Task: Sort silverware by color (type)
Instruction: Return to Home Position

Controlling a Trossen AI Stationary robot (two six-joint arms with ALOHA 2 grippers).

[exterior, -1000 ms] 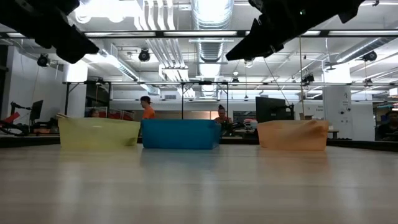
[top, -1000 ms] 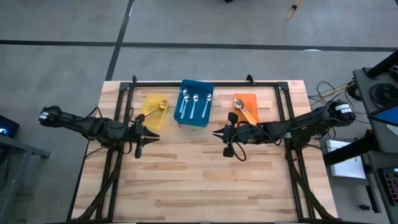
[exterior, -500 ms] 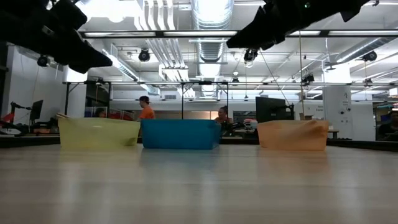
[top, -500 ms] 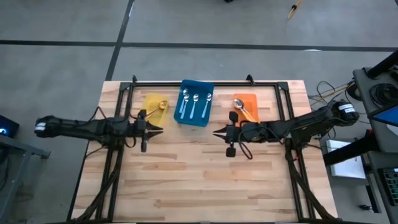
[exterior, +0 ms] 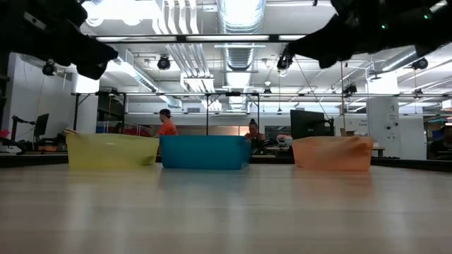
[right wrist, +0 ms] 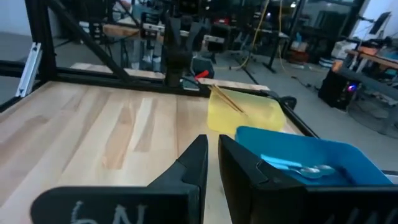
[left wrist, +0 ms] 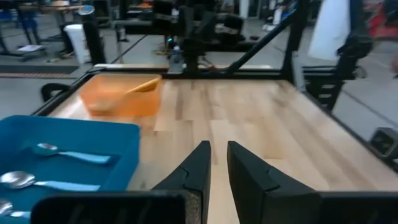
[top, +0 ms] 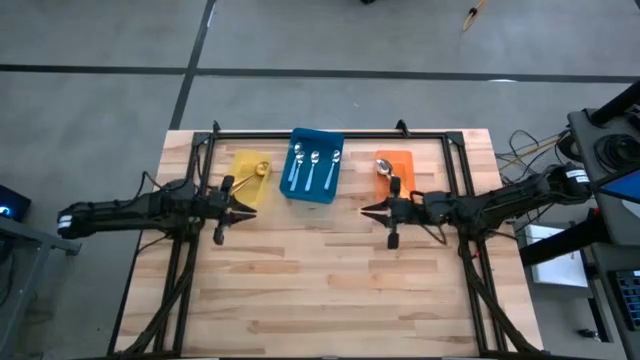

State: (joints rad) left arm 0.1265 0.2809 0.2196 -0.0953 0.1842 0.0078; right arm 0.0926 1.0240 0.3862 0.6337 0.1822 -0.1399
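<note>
The spoons are seen binned along the far edge of the desk point(top: 330, 290): blue-handled spoons point(top: 313, 168) in the blue bin point(top: 305, 197), a gold spoon point(top: 260, 168) in the yellow bin point(top: 240, 162), an orange-handled spoon point(top: 385, 168) in the orange bin point(top: 405, 165). The left pincer point(top: 245, 210) and right pincer point(top: 368, 209) are held nearly closed, empty, near the bins. A bin could be knocked, or the jutting gold handle snagged, by a wide swing.

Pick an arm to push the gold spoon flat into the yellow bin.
Left, probably. The left gripper hangs right by the yellow bin, where the gold spoon pokes above the rim. The right gripper is by the orange bin, with the blue bin between.
</note>
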